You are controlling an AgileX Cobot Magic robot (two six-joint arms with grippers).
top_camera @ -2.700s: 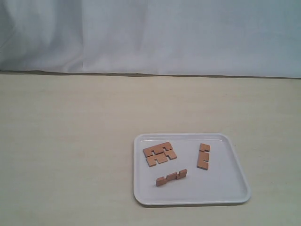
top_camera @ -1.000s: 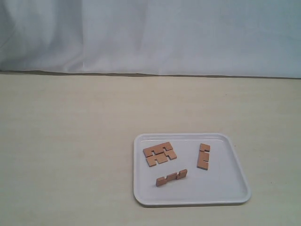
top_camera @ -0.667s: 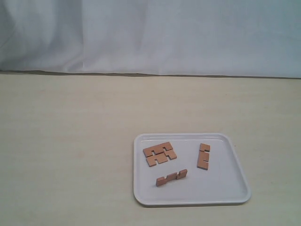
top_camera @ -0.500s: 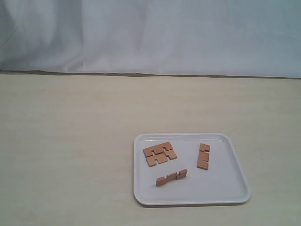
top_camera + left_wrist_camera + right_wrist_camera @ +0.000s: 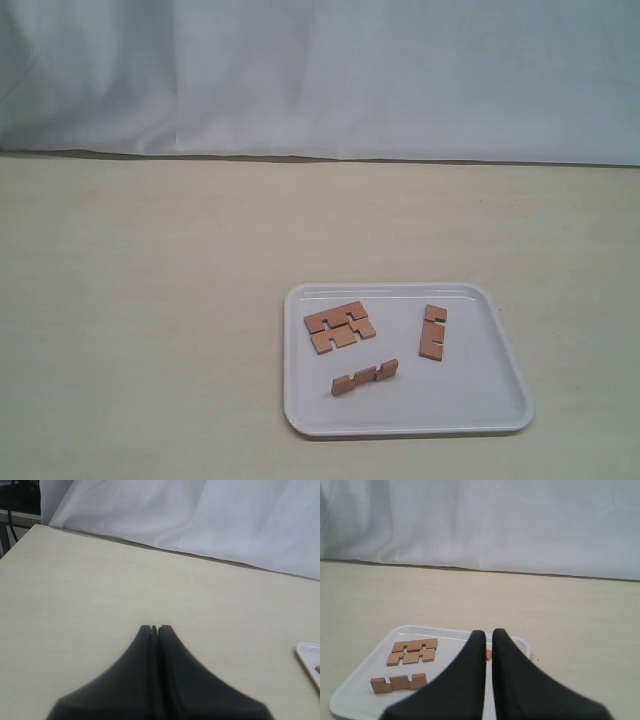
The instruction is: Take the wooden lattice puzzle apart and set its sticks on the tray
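Reddish-brown wood lies in four separate pieces, and we see all of it inside the tray point(image 5: 470, 388). Two sticks point(image 5: 343, 337) rest flat and touching, side by side, in the tray's far left part. A third stick point(image 5: 365, 378) sits nearer the front edge, apart from that pair; it seems to stand on its long edge with the notches upward. A fourth stick point(image 5: 433, 332) lies flat on the right side, well apart from the others, its notches facing away from the pair. No two pieces are interlocked.

We find the tray on the pale table point(image 5: 150, 300), toward the near right of the exterior view, with a white cloth point(image 5: 320, 70) hanging behind the table's far edge. Neither arm shows in that view.

From the right wrist we see the right gripper point(image 5: 489, 632) above the tray's near side, its dark fingers all but together, only a thin slit between the tips, holding nothing; they hide most of the fourth stick. From the left wrist, the left gripper point(image 5: 154, 628) hangs over bare table with its fingers pressed together and empty, the tray's corner just at the edge of view.
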